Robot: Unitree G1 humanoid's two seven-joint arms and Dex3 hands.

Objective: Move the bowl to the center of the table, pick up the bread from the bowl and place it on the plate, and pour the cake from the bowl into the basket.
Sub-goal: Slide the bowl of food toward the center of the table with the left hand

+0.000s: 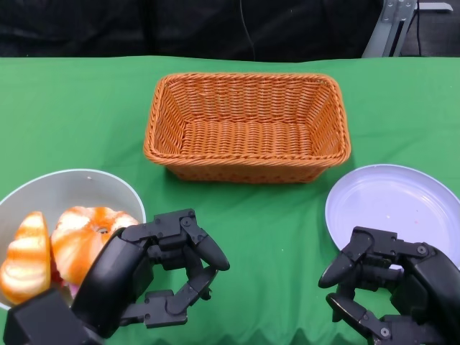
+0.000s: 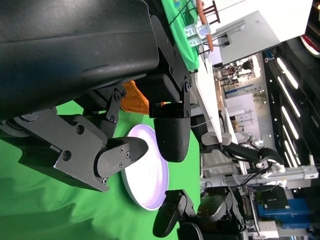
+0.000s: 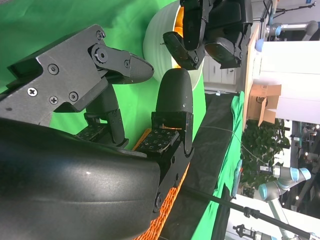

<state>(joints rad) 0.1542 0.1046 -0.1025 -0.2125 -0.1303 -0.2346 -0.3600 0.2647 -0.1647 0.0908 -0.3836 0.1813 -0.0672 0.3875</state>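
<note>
Left hand point(image 1: 154, 277): we hold nothing; fingers apart and loosely curved, hovering just beside the bowl's rim.
Right hand point(image 1: 384, 287): we hold nothing here either; fingers apart, at the near edge of the plate point(image 1: 395, 205).
Bowl point(image 1: 108, 183): immediately outboard of our left hand, at the table's left, not yet at the center; bread point(image 1: 90, 233) and a second striped piece point(image 1: 25, 255) lie inside; we cannot tell which is the cake.
Basket point(image 1: 248, 126): beyond both hands, roughly midway between them, nothing in it.
Risk: we judge that a grip on the rim alone could tilt the bowl and spill the contents early; dragging could bunch the green cloth point(image 1: 72, 115).
Views: the head view best shows the bowl's contents; the right wrist view shows the left hand point(image 3: 207, 30) against the bowl's outer wall point(image 3: 157, 42); the left wrist view shows the plate point(image 2: 147, 182) and right hand point(image 2: 192, 222), plus a room background.
</note>
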